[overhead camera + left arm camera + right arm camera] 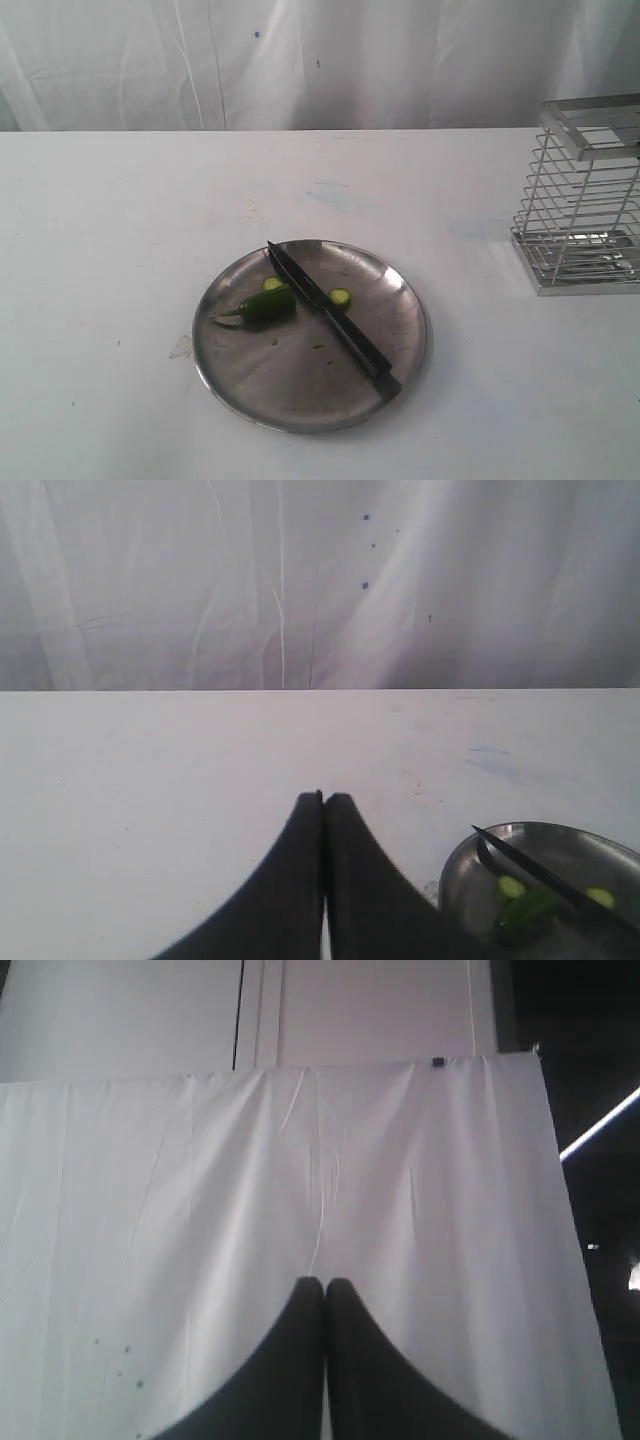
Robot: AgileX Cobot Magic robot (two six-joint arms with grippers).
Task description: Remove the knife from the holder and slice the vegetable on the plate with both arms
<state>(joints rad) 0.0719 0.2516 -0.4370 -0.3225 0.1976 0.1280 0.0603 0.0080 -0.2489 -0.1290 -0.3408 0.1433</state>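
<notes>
Knife (330, 312): lies diagonally across the plate (250, 385), tip toward the far edge — pepper (266, 303) touching its left side.
Left gripper (323, 798): pressed closed, empty, nearer.
Right gripper (324, 1282): closed, empty.

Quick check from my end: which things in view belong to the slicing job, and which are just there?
Job:
knife, lying across the plate
plate
vegetable, with cut slices beside it
holder, no knife in it
left gripper and right gripper, fingers closed, holding nothing

Just there:
table
white backdrop cloth
</notes>
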